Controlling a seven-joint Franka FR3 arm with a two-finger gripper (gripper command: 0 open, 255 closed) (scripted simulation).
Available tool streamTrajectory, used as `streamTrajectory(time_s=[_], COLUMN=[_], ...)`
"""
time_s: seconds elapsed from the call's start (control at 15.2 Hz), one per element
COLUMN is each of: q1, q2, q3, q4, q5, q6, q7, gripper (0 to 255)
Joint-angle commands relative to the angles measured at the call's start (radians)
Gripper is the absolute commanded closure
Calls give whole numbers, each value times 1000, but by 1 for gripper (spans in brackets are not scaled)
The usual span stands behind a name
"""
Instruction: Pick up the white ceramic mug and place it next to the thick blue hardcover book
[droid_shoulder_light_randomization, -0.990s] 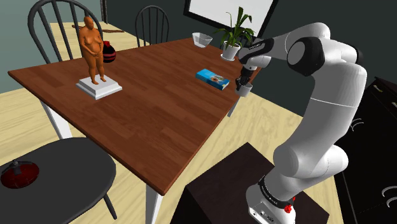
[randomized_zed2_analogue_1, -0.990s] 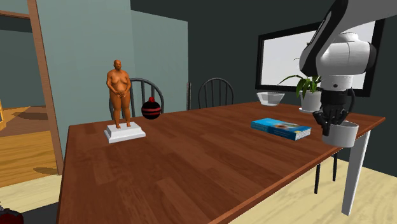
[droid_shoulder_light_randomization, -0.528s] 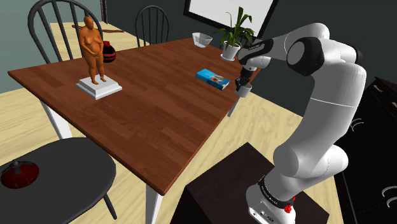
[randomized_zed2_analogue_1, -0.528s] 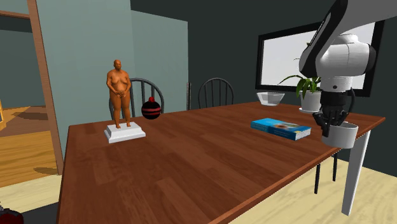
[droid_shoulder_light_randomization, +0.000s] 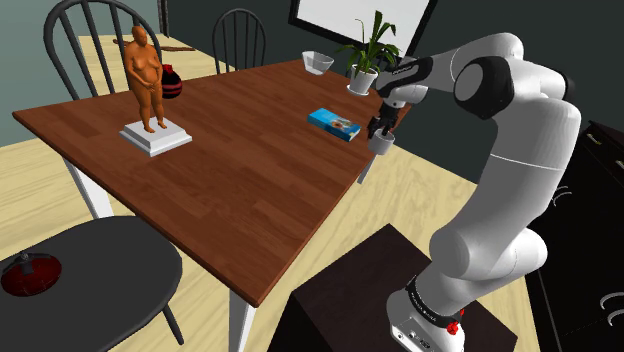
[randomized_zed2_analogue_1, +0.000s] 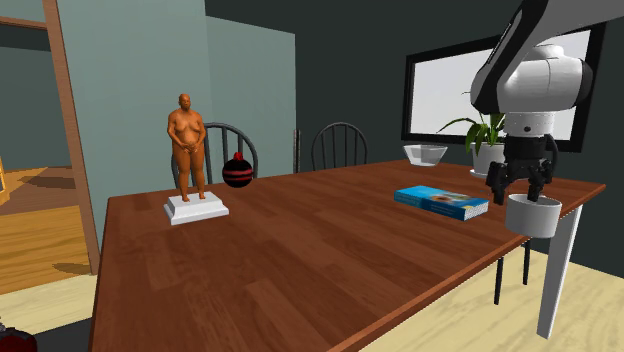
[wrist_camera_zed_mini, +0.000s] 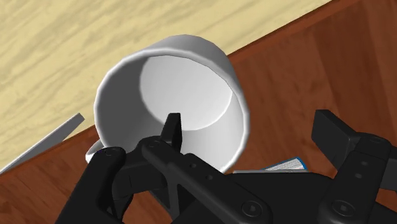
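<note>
Released since earlier: black two-finger gripper (randomized_zed2_analogue_1: 524, 190) spread wide above round white mug (randomized_zed2_analogue_1: 531, 214) near flat blue book (randomized_zed2_analogue_1: 441, 201); next, lift clear.

Shoulder cam: high, beside and a little behind my stand (droid_shoulder_light_randomization: 340, 300), which sits at 5 o'clock in frame. It looks down over the table (droid_shoulder_light_randomization: 230, 190) toward 10 o'clock.
Second cam: low, near tabletop height, looking across the table, with my arm (randomized_zed2_analogue_1: 535, 80) at 2 o'clock.
Both share the table, statue (droid_shoulder_light_randomization: 145, 70) and book (droid_shoulder_light_randomization: 334, 123).
Wrist cam: very close, looking into the mug (wrist_camera_zed_mini: 191, 83) at the table edge.
</note>
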Motion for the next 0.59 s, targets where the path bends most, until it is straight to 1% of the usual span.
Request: streamTrajectory(time_s=[0.0,0.07,0.53], q1=[0,1,1], q2=[-24,-35,-35], q3=[-2,-3,-3], q4=[26,37,37], q5=[-4,-7,-7], q6=[-50,-72,-72], q7=[1,2,2], gripper=[0,0,0])
